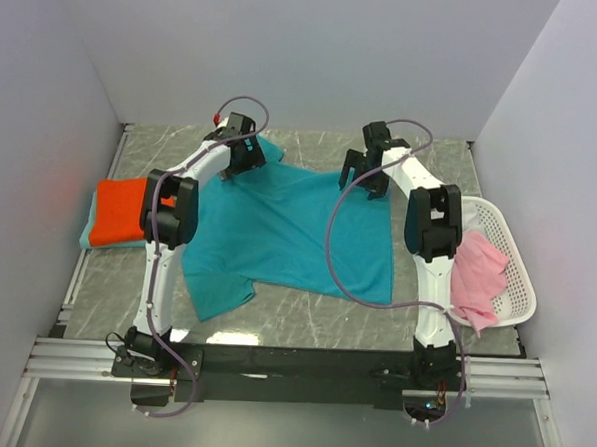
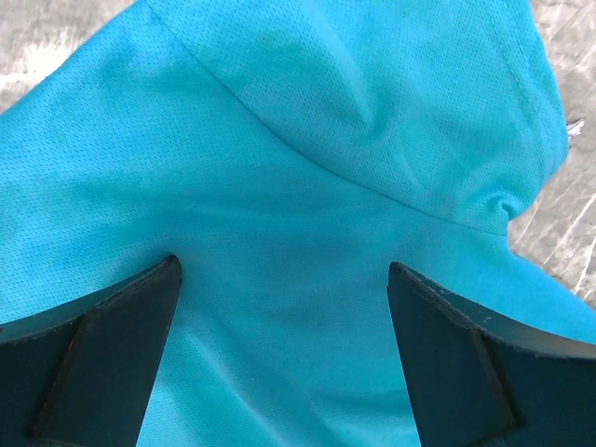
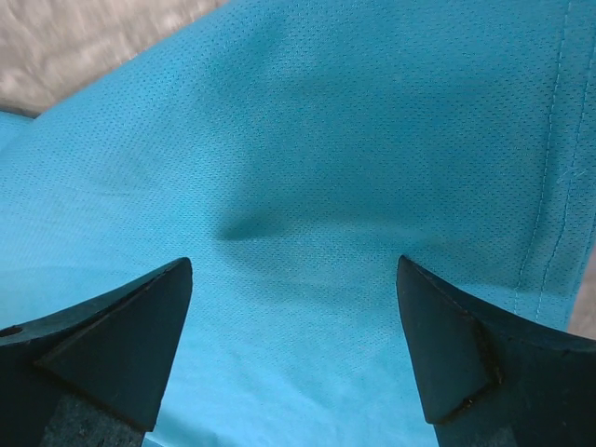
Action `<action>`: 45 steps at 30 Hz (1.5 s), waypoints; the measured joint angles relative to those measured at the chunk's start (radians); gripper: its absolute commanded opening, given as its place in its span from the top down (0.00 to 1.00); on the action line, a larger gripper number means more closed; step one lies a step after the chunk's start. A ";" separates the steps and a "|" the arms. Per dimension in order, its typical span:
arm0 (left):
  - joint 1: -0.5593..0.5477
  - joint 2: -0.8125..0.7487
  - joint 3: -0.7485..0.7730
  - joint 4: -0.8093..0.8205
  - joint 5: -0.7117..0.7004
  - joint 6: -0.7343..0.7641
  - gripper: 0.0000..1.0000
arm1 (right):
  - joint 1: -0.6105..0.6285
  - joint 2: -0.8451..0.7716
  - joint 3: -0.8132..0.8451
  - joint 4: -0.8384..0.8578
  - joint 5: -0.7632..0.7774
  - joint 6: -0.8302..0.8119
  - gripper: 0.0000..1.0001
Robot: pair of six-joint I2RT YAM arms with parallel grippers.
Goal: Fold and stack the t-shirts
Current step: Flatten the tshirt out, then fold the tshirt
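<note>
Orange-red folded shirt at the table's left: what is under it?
A light teal shirt peeks out beneath the orange-red shirt at its left and near edges. Its remainder, and anything further below, is covered.

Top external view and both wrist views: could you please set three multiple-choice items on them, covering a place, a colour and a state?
1. Where does the pink t-shirt lie?
A) in the white mesh basket
B) folded at the far left
C) between the arms

2. What colour is the spread t-shirt between the arms?
A) white
B) teal-blue
C) pink

3. How do the left gripper and the right gripper stand?
A) shut on cloth
B) open over the spread t-shirt
C) shut, holding nothing

Answers:
1 A: it lies in the basket at the right, partly over its rim.
2 B: the cloth is teal-blue in every view.
3 B: each wrist view shows fingers wide apart above the cloth.
</note>
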 measured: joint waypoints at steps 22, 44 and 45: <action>0.023 0.024 0.063 0.003 0.052 -0.005 0.01 | -0.046 0.098 0.233 -0.071 -0.048 0.003 0.03; -0.369 -1.260 -1.129 -0.100 -0.196 -0.393 0.01 | 0.201 -1.114 -0.927 0.193 0.166 0.095 0.02; -0.386 -1.285 -1.167 -0.130 -0.196 -0.426 0.01 | 0.200 -1.152 -0.967 0.203 0.169 0.107 0.02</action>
